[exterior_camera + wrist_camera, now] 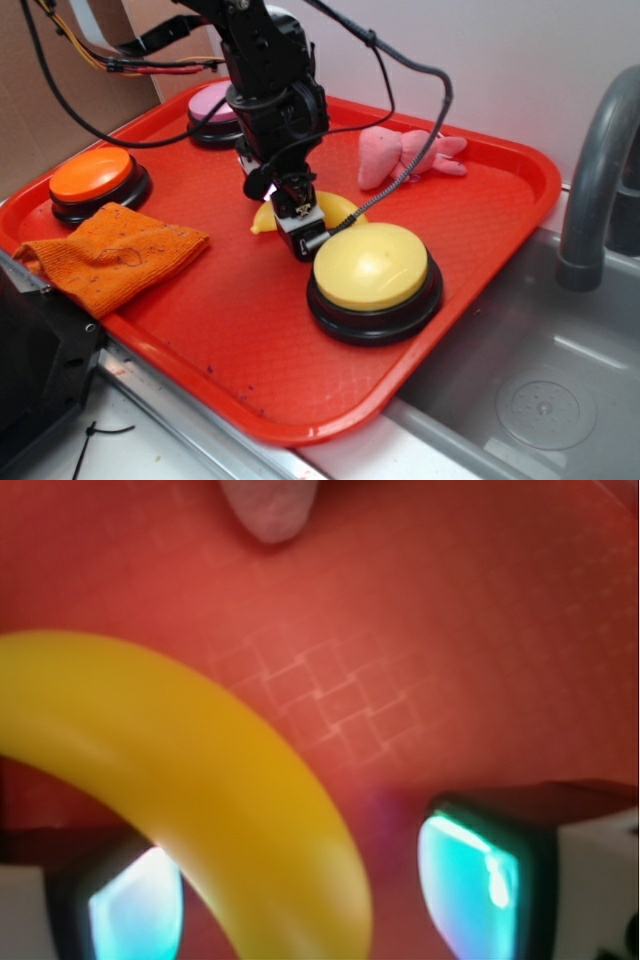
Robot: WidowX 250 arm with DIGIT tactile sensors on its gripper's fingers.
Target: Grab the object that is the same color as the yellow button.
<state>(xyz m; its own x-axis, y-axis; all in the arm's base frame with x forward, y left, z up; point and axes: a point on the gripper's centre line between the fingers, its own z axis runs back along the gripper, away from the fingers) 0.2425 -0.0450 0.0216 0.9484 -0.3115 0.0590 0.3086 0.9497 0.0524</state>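
The object, a glossy yellow toy banana [337,208], lies on the red tray [230,330] just behind the yellow button [372,265], a big pale-yellow dome on a black base. My gripper [297,218] is lowered straight onto the banana and hides its middle. In the wrist view the banana [200,770] curves down between the two fingers of the gripper [300,905]. It lies close against the left pad [130,915], and red tray shows between it and the right pad [470,890]. The gripper is open around the banana.
A pink plush toy [400,152] lies behind the banana, and its tip [270,505] shows at the top of the wrist view. An orange cloth [115,255], an orange button [92,175] and a pink button [215,105] occupy the tray's left side. At the right are a sink [560,400] and a faucet [600,170].
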